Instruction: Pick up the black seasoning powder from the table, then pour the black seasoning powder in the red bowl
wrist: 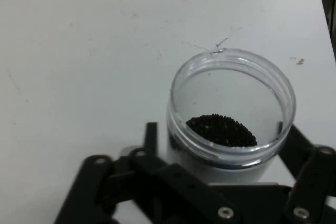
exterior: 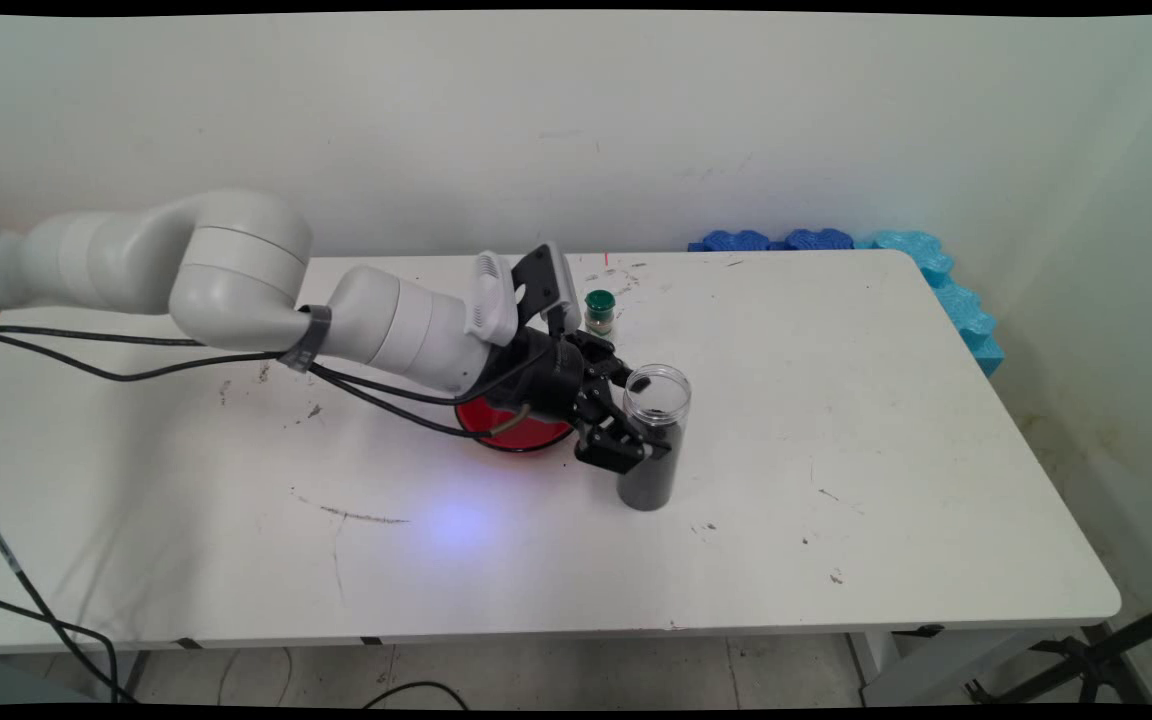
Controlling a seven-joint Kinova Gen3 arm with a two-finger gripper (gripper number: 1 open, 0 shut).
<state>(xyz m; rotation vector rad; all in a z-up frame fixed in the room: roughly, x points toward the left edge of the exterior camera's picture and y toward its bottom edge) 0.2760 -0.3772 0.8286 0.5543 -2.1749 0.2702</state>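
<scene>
Your hand [exterior: 633,428] is open around a clear, lidless plastic jar [exterior: 652,440], a round cylinder holding fine black grains, which stands upright on the scuffed white surface [exterior: 836,420]. Just behind your wrist lies a shallow red dish [exterior: 521,432]. Farther back you see a small bottle with a green cap [exterior: 599,311], then blue wavy foam [exterior: 896,250] along the wall.

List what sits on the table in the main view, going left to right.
Red dish, partly hidden under the arm → small green-capped bottle → gripper, open around the clear jar of dark grains → blue foam pieces along the table's far right edge.
</scene>
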